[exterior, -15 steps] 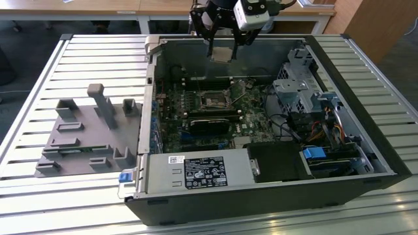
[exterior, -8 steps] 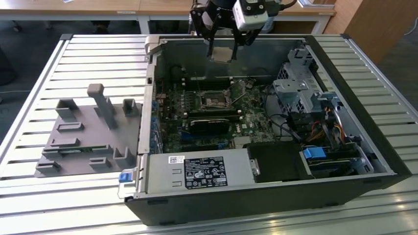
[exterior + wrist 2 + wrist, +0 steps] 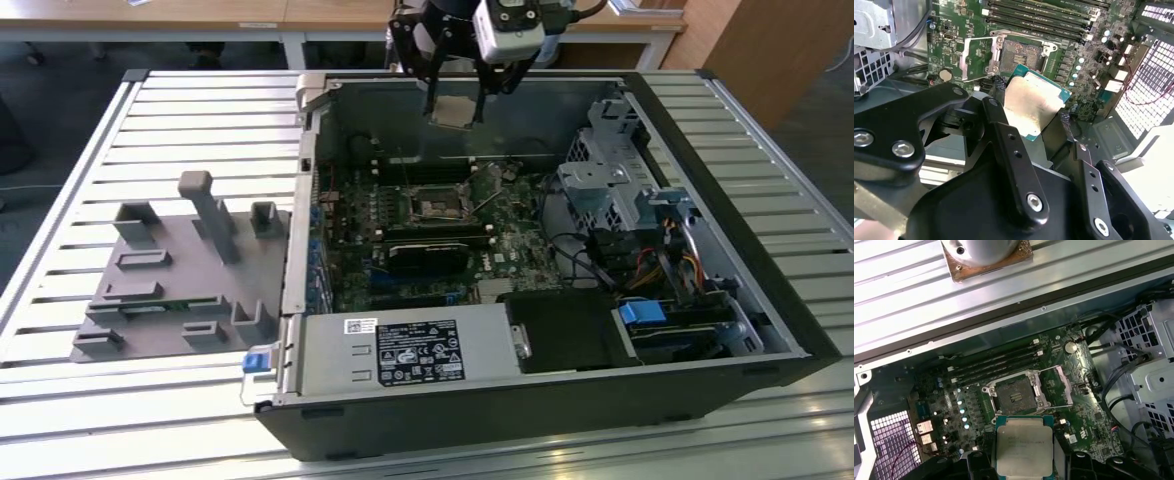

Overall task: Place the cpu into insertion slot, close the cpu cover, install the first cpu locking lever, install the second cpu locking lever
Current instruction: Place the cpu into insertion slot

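In the exterior view the gripper (image 3: 454, 102) pinched the cpu (image 3: 453, 113), a flat silvery-beige square, high above the insertion slot (image 3: 438, 205). In the second wrist view black fingers (image 3: 1004, 135) hid two of its sides. In the first wrist view one edge was cut off

The cpu (image 3: 1024, 445) was cut off at its near edge by the frame border in the first wrist view. In the second wrist view, one corner was hidden behind the gripper (image 3: 1028, 115). The arm (image 3: 441, 30) was cropped at the exterior view's top. The insertion slot (image 3: 437, 205) contacts were too small to be resolved there.
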Tool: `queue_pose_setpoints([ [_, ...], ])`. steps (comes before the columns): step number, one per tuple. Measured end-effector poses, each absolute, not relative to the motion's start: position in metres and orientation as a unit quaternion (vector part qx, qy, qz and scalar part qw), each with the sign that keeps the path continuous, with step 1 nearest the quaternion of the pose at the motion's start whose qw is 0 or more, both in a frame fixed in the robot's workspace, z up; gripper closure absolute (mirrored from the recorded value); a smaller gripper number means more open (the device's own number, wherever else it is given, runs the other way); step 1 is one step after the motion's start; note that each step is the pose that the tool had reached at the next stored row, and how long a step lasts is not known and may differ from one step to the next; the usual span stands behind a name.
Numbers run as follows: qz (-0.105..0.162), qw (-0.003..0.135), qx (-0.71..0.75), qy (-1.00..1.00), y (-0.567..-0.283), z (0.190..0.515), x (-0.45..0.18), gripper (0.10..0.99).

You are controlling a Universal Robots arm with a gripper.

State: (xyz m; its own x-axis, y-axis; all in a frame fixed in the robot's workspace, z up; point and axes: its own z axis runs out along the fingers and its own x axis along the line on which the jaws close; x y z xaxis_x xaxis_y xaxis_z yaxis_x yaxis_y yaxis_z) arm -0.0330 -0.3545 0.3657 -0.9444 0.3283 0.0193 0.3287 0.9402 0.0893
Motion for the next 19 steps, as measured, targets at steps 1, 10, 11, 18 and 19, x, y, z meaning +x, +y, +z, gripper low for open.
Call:
queue_pose_setpoints([
  [1,-0.046,0.002,-0.169,-0.985,-0.3545,0.3657,-0.0330,0.545],
  [10,-0.046,0.001,-0.184,-0.982,-0.3545,0.3656,-0.0330,0.545],
  [11,-0.046,0.001,-0.185,-0.982,-0.3545,0.3656,-0.0330,0.545],
  [18,-0.046,0.001,-0.197,-0.979,-0.3545,0.3656,-0.0330,0.545],
  [19,-0.046,0.001,-0.199,-0.979,-0.3545,0.3656,-0.0330,0.545],
])
